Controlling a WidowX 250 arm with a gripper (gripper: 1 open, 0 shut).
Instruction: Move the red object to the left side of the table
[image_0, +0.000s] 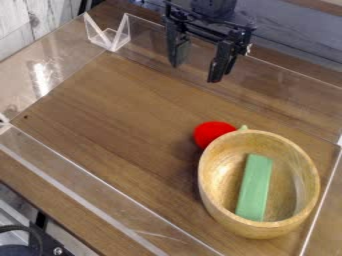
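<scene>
The red object (213, 133) is a small round red toy fruit lying on the brown wood-grain table (114, 130), touching the left rim of the wooden bowl. My gripper (197, 64) hangs above the far part of the table, up and slightly left of the red object and well apart from it. Its two dark fingers (175, 50) point down and stand spread, with nothing between them.
A round light-wood bowl (214, 185) at the right front holds a green rectangular block (255, 187). Low clear acrylic walls (74, 185) border the table. A small clear folded piece (107, 33) stands at the far left corner.
</scene>
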